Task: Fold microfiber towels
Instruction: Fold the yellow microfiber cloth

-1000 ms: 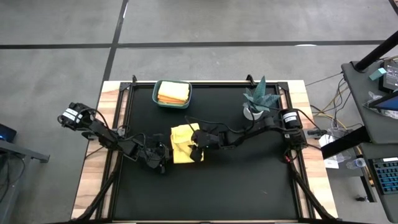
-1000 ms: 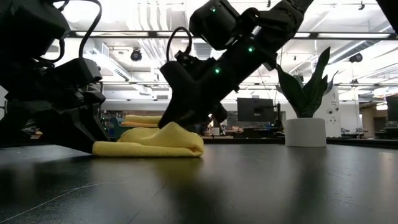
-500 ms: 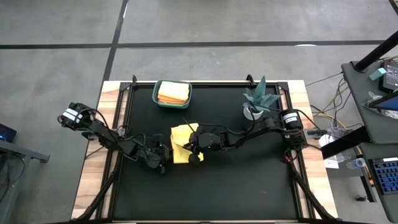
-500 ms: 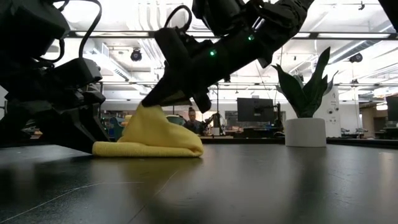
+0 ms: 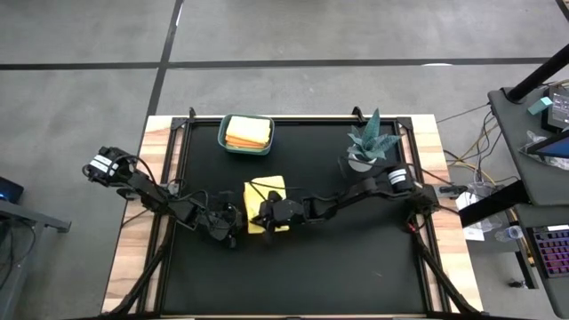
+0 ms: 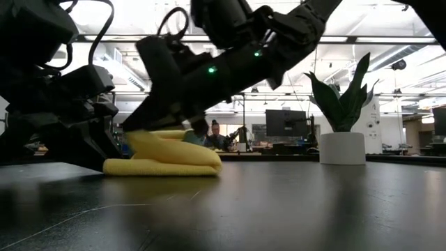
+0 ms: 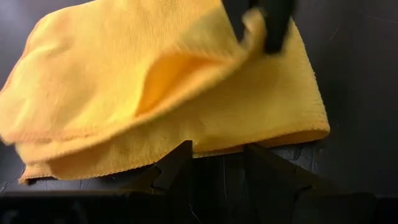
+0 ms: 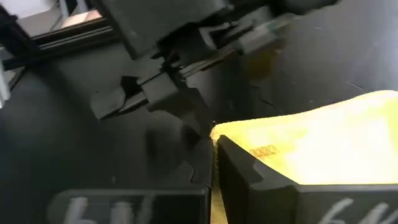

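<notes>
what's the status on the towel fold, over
Right hand shut on yellow towel, carrying its edge over. Left hand low beside towel, fingers apart, empty. Nothing in the way.

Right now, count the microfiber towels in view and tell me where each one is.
At least 2. A yellow towel lies mid-table, pinched by the right end effector. Folded orange-yellow cloth sits in the teal bin at the back; how many towels are stacked there cannot be told.
</notes>
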